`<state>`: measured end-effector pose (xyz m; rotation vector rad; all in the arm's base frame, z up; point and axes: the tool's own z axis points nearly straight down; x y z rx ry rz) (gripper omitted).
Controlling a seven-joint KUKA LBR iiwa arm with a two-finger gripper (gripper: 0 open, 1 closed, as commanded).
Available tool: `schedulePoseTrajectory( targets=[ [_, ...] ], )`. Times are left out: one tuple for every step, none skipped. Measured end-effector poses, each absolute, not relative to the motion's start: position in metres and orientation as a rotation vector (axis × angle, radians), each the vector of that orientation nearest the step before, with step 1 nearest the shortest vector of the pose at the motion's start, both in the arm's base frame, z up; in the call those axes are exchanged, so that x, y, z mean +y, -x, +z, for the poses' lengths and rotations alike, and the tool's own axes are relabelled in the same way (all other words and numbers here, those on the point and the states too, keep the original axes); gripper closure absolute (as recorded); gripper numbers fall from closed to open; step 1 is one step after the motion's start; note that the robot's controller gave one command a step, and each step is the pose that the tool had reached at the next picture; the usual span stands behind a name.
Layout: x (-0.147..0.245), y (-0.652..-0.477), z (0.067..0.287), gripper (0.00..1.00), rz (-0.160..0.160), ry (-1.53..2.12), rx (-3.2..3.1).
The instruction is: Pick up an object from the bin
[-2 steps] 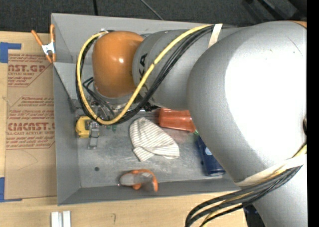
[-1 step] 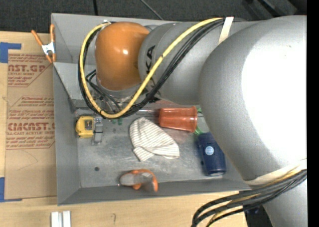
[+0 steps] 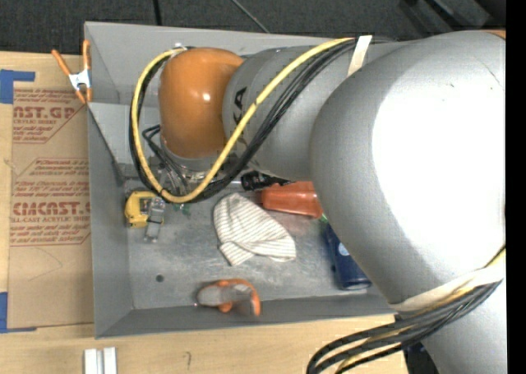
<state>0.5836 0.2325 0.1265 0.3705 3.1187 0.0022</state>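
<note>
My gripper (image 3: 171,175) hangs below the arm's orange cover, low over the left part of the bin. Right beside it, to its lower left, a small yellow and grey thing (image 3: 140,209) that looks like a tape measure lies on the bin floor by the left wall. A crumpled white cloth with thin stripes (image 3: 251,231) lies just to the right of the gripper, near the bin's middle. An orange-red oblong thing (image 3: 289,198) sits past the cloth, partly under the arm.
A dark blue oblong thing (image 3: 343,263) lies at the right, half hidden by the arm. An orange and grey tool (image 3: 230,296) rests against the front wall. The big grey arm covers the bin's back and right.
</note>
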Motion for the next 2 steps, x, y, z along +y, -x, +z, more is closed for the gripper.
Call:
schedulePoseTrajectory(
  targets=[
    [0.235, -0.588, 0.077, 0.0, 0.005, -0.017, 3.13],
    [0.237, -0.588, 0.064, 1.0, 0.007, -0.303, 3.112]
  ],
)
